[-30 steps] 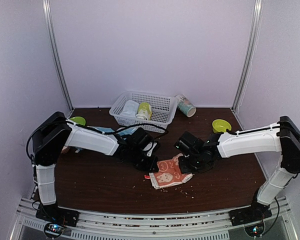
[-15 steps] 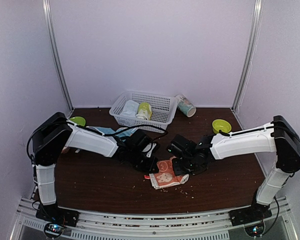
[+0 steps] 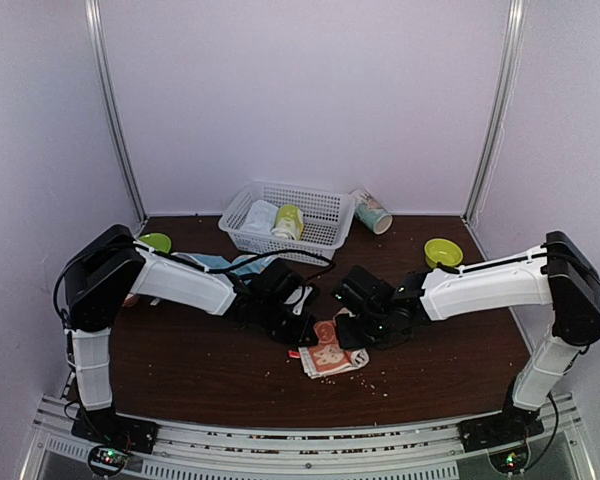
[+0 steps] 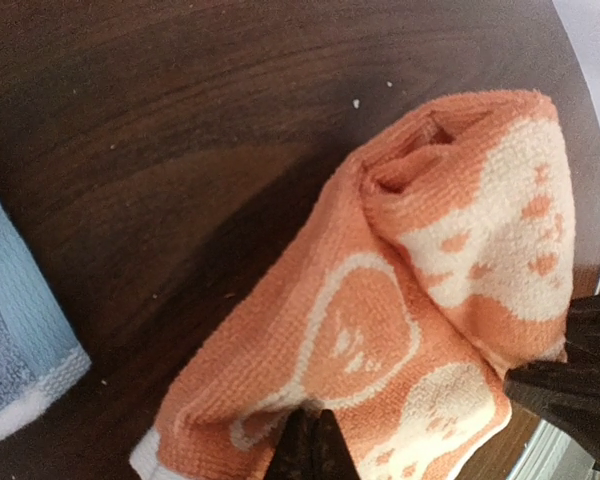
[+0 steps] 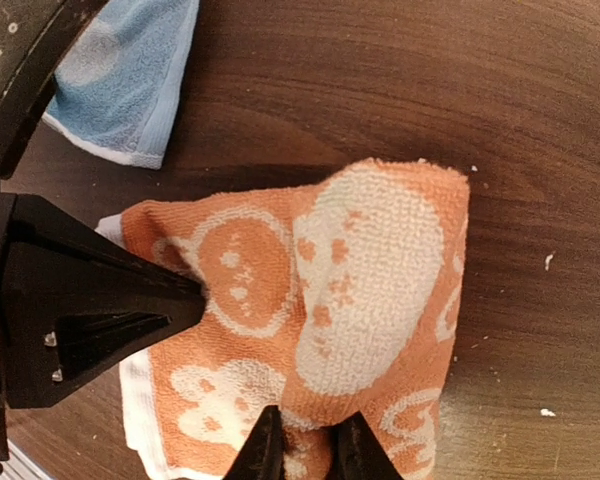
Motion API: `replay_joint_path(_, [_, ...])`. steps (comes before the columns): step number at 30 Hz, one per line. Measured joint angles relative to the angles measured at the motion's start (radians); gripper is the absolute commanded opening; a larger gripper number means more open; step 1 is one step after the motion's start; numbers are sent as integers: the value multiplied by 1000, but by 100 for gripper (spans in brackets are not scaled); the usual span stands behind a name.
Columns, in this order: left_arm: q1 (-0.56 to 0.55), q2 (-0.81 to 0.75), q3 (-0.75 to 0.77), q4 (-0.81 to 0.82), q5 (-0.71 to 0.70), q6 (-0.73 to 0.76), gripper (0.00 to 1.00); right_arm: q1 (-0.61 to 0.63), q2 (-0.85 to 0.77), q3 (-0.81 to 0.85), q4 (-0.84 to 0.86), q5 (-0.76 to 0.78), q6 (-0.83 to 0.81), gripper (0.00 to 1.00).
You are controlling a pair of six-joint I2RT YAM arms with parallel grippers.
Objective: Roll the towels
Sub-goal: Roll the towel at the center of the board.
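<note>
The peach-orange towel with cartoon prints lies half rolled at the table's middle, its rolled part toward the right arm. My left gripper is shut, and its tips press down on the flat end of the towel. My right gripper holds a fold of the towel's rolled part, which fills the narrow gap between its fingers. The two grippers face each other across the cloth. The light blue towel lies flat behind the left arm, with one corner showing in the right wrist view.
A white basket at the back holds a pale rolled towel and a yellow-green one. A paper cup lies beside it. Green bowls sit at the right and the left. Crumbs dot the brown table.
My right gripper has moved left toward the left gripper, turning the peach towel over itself, so the towel now looks narrower. Its fingers have parted slightly. The left gripper has stayed put.
</note>
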Motion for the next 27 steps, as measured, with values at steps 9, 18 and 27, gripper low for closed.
replay_joint_path(9, [0,0,-5,7,1,-1,0,0,0,-43,109,-90,6,29])
replay_joint_path(18, [0,-47,-17,-61,-1,16,0,0,0,-145,268,-179,5,36])
replay_joint_path(27, [0,-156,6,-127,0,28,0,0,-2,-206,403,-203,6,37])
